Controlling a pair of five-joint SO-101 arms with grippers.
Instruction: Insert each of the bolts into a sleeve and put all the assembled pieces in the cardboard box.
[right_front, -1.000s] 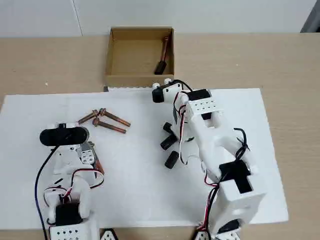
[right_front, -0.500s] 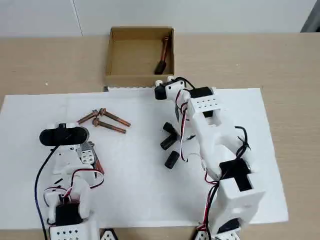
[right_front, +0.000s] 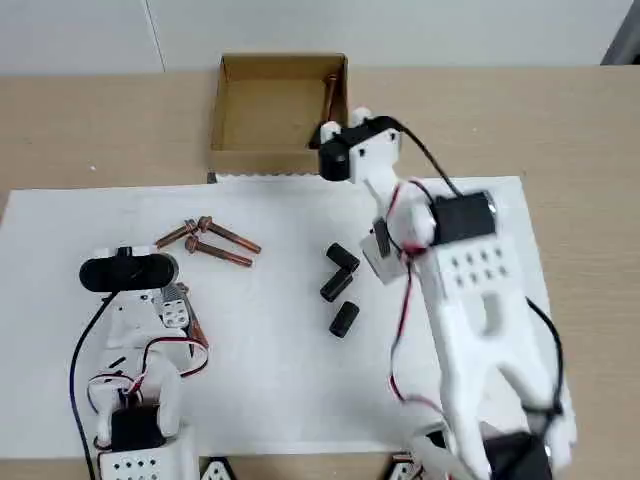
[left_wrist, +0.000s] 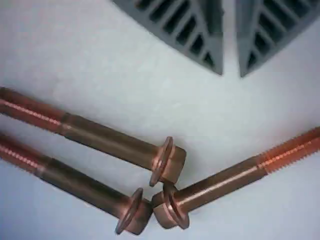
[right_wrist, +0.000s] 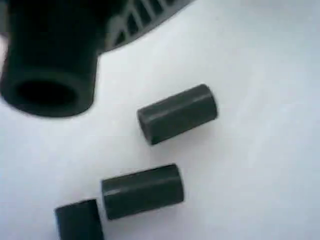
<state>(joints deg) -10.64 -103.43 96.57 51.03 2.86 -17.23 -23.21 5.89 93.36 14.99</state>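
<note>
Three copper bolts (right_front: 215, 243) (left_wrist: 120, 150) lie on the white paper, heads together. My left gripper (right_front: 180, 305) (left_wrist: 231, 74) rests just short of them, shut to a thin slit, holding nothing. Three black sleeves (right_front: 340, 287) (right_wrist: 177, 114) lie at the middle of the paper. My right gripper (right_front: 380, 245) hangs above them and a little to their right, shut on another black sleeve (right_wrist: 47, 65), whose bore faces the wrist camera beside a grey finger (right_wrist: 142, 20). The cardboard box (right_front: 228, 158) stands behind the paper with one bolt-and-sleeve piece (right_front: 326, 105) along its right wall.
The white paper (right_front: 270, 390) covers most of the wooden table (right_front: 560, 120). The right arm's raised wrist (right_front: 345, 150) overlaps the box's front right corner in the high view. Bare paper lies between the two arms.
The right arm has risen and stretched toward the box, its wrist moving from the paper's back edge to the box's front corner. The three sleeves, the bolts and the left arm have not moved.
</note>
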